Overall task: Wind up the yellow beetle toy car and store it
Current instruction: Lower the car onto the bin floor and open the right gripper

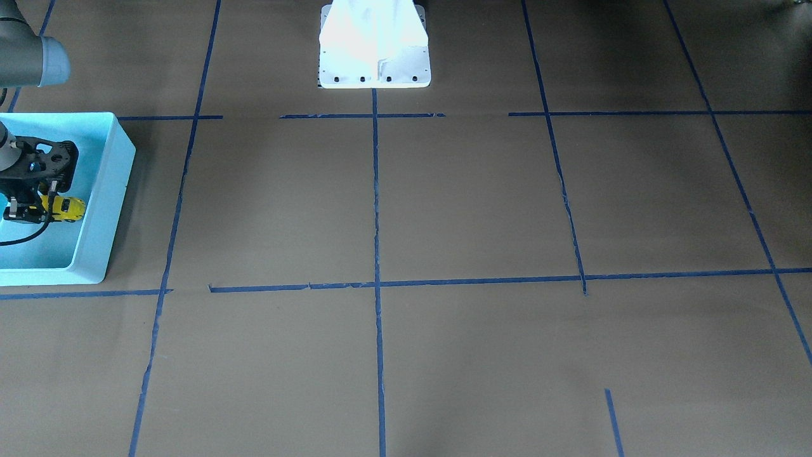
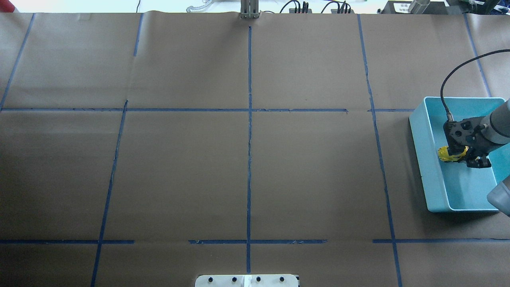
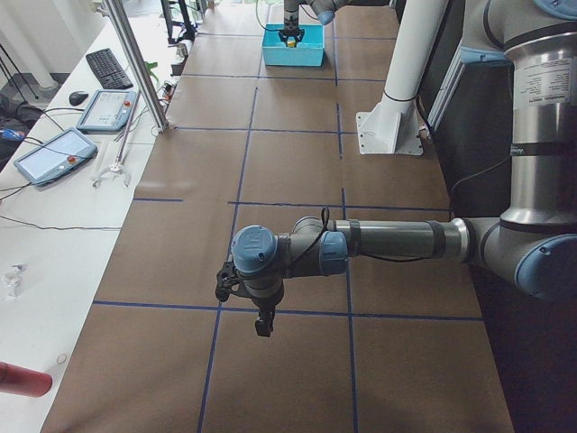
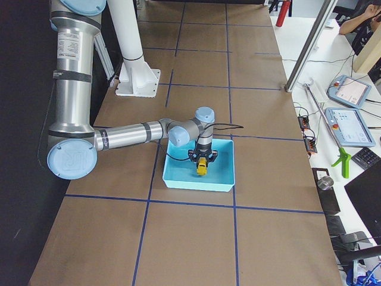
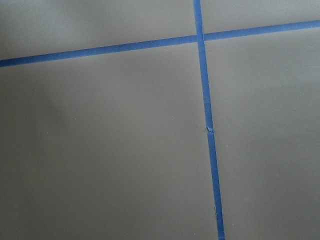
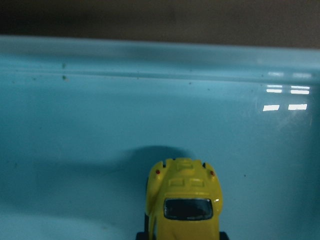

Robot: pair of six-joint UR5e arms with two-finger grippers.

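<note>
The yellow beetle toy car (image 1: 65, 208) is tiny and bright yellow with dark windows. It hangs between the fingers of my right gripper (image 1: 45, 207) inside the light blue bin (image 1: 108, 190). In the overhead view the car (image 2: 451, 154) juts out from the right gripper (image 2: 459, 155) over the bin (image 2: 423, 159). The right wrist view shows the car's roof and rear window (image 6: 186, 200) with its shadow on the bin floor (image 6: 100, 140). My left gripper (image 3: 262, 317) shows only in the exterior left view, high over the brown paper. I cannot tell whether it is open or shut.
The robot's white pedestal (image 1: 374, 51) stands at the middle of the table's robot side. Blue tape lines (image 2: 249, 139) divide the brown paper cover. Tablets and a keyboard (image 3: 108, 68) lie on a side table beyond the table's far edge.
</note>
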